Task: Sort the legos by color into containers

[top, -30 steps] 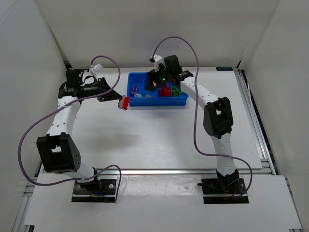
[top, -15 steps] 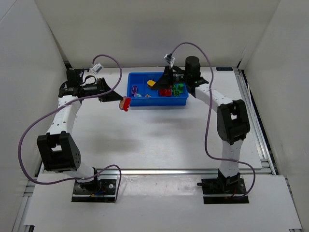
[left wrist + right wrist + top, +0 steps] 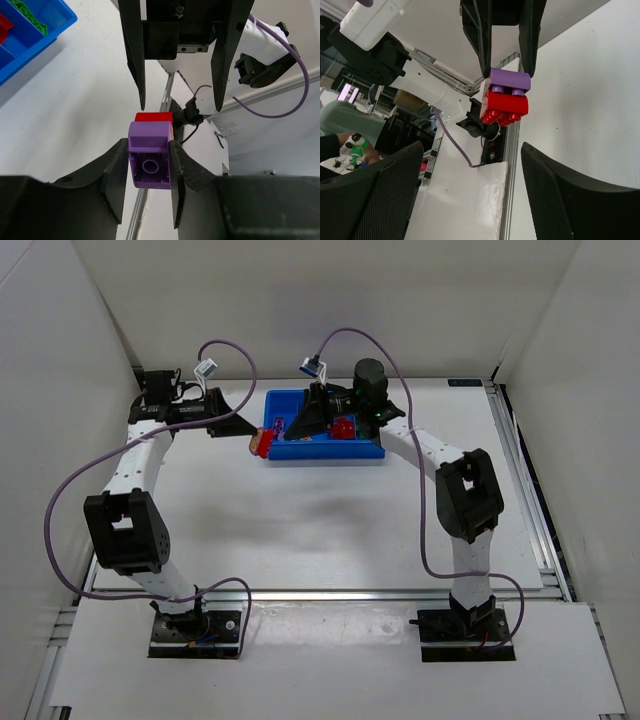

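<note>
My left gripper point(image 3: 148, 150) is shut on a purple lego point(image 3: 150, 161) with a red lego point(image 3: 154, 117) stuck to its far side. In the top view the left gripper point(image 3: 260, 441) holds this pair just off the left end of the blue tray of containers point(image 3: 330, 451). My right gripper point(image 3: 470, 147) is open and faces the pair, the purple lego point(image 3: 509, 80) above the red one point(image 3: 504, 106). From above, the right gripper point(image 3: 301, 424) reaches left over the tray. A red lego point(image 3: 345, 427) and a purple one point(image 3: 278, 425) lie in the containers.
The right arm covers the middle compartments in the top view. The left wrist view shows a tray corner point(image 3: 35, 35) with a green lego point(image 3: 25, 10) inside. White walls stand at the back and sides. A metal rail point(image 3: 310, 594) crosses the near table edge.
The right arm has swung left across the tray until its open fingers face the left gripper. The left gripper has barely moved, staying beside the tray with the purple-and-red pair.
</note>
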`<state>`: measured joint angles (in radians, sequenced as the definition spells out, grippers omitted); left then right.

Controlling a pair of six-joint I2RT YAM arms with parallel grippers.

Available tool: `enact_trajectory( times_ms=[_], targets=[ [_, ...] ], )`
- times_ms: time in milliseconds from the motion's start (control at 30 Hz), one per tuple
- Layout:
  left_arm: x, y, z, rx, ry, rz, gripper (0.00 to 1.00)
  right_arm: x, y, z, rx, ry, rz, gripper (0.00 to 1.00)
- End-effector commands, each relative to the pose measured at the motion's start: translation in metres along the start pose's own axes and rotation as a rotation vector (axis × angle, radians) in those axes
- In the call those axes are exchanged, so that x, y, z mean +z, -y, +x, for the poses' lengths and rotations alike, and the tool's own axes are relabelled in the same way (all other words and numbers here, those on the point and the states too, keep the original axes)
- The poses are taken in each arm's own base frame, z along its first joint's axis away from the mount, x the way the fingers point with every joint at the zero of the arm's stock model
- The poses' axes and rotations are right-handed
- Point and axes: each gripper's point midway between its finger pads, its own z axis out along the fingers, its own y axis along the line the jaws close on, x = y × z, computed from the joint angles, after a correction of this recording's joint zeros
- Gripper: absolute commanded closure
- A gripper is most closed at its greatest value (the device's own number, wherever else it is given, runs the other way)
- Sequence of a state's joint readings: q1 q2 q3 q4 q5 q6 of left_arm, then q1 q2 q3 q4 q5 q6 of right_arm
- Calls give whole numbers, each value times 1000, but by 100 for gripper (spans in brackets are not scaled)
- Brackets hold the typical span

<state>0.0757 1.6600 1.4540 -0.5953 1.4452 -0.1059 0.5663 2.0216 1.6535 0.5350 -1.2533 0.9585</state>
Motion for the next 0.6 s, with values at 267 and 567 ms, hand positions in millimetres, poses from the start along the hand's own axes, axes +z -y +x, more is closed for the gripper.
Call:
enact_trajectory(
  times_ms=[267, 567],
  targets=[
    [4, 29, -11, 84, -13, 64, 79, 19, 11, 1, -1, -14, -9, 18],
    [7, 27, -7, 76, -18, 59, 79, 28, 7, -7, -34, -8, -21, 21]
  ],
)
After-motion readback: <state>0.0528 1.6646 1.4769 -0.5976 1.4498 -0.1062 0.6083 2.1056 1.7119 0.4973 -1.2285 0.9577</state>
